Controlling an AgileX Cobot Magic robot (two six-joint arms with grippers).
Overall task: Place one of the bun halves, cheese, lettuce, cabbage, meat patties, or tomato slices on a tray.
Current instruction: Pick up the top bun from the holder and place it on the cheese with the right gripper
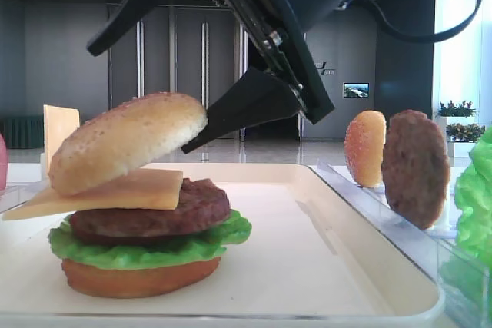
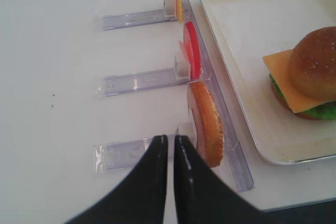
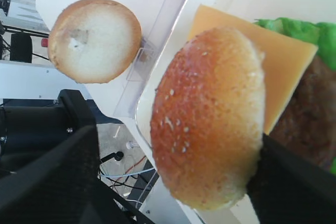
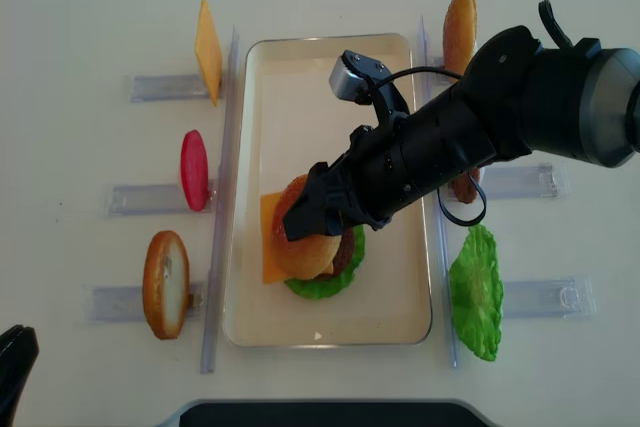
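On the cream tray stands a burger stack: bottom bun, lettuce, meat patty, cheese and a sesame bun half lying tilted on top. My right gripper straddles that bun half with its jaws open wide. One finger is far off to the bun's left, the other is right at its right edge. From above, the right gripper hangs over the stack. My left gripper is shut and empty, over the table beside a bun half standing in a clear holder.
Clear holders flank the tray. On the left stand a cheese slice, a tomato slice and a bun half. On the right stand a bun half, a patty and lettuce.
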